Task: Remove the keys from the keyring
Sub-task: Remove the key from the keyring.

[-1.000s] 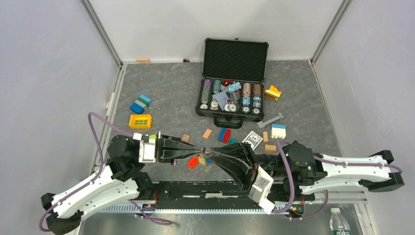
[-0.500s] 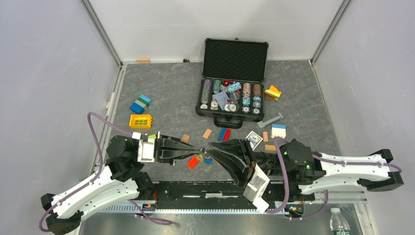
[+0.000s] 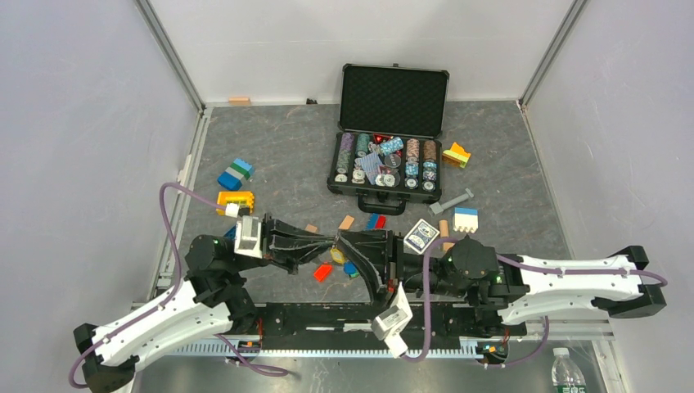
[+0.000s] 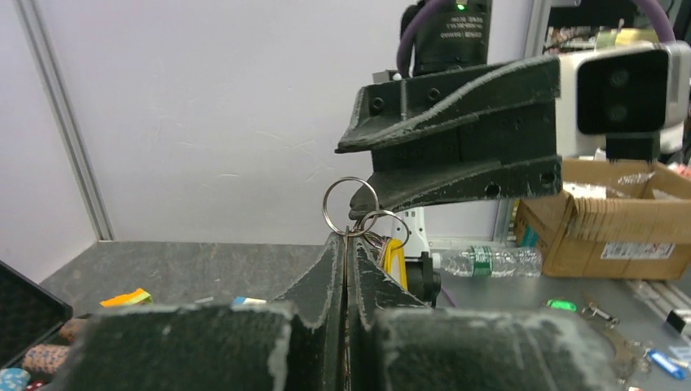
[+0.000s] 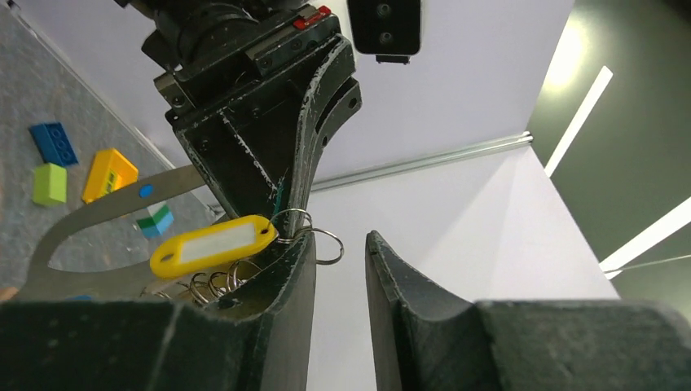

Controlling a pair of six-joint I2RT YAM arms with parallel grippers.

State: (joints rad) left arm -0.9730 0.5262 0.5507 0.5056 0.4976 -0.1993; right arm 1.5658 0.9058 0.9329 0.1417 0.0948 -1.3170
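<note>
Top: left gripper (image 3: 330, 246) and right gripper (image 3: 348, 242) meet tip to tip over mat (image 3: 278, 147), near middle; keys (image 3: 322, 272) just nearside of tips.
Left wrist: left fingers clamped on keyring (image 4: 350, 204), loop standing above tips.
Right wrist: right jaws narrowly apart, gripping nothing; yellow tag (image 5: 212, 244) against one finger.

Legible text, numbers, brands: none in any view.

Print present but too small or blurred to read:
- white sticker on the cardboard box (image 4: 570, 232), far right in the left wrist view
- wrapper of the water bottle (image 4: 489, 262), just left of that box
- playing-card pack (image 3: 421, 237), near centre
- faces of the poker chips (image 3: 385, 160) in the open case (image 3: 394, 100), far side

Yellow key tag (image 5: 213, 244): white insert, plain.
</note>
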